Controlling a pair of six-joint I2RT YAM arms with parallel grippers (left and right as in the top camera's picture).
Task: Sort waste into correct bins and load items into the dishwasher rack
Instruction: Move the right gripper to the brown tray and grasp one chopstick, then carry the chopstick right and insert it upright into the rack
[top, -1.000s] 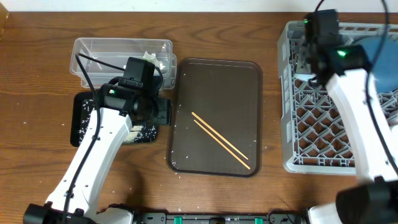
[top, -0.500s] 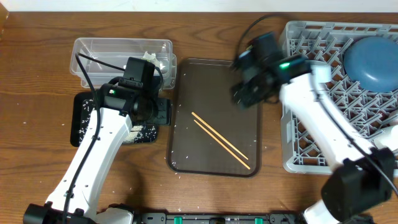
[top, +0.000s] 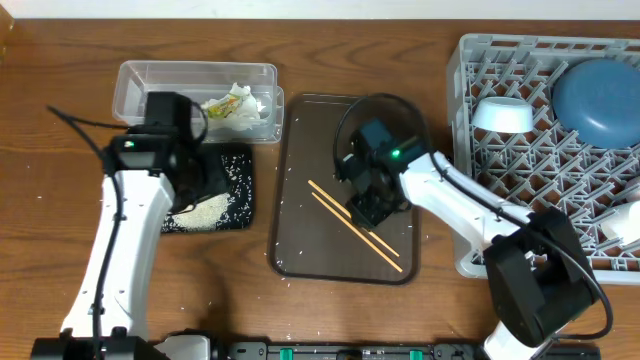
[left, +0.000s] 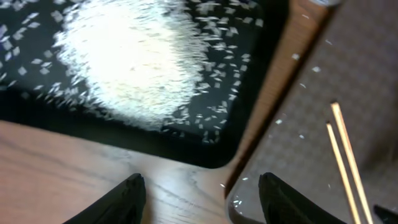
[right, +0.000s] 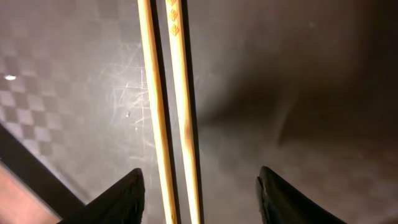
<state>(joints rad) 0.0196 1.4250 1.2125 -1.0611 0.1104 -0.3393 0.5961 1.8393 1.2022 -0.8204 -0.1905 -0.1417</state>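
Plainly the waste looks dealt with: at the far left the clear tub (top: 197, 72) holds the crumpled tissue (top: 232, 105), and just beside it the black tray (top: 236, 170) carries a heap of rice (top: 200, 212). The left gripper (left: 202, 194) hangs over that tray's corner, fingers spread wide and empty. On the brown serving tray (top: 305, 130) lie the chopsticks (top: 325, 197), side by side and flat. They seem to be the step in hand, the last items bound for the dishwasher rack (top: 500, 210), where the blue plate (top: 595, 95) and white bowl (top: 503, 115) already sit. The right gripper (right: 200, 186) hovers low over the pair with its fingers wide apart. Both sticks run between them, nearer one finger than the other, and nothing is gripped yet. The next move calls for a short descent and a squeeze that gathers both thin sticks at once — catch only one and the other stays behind.
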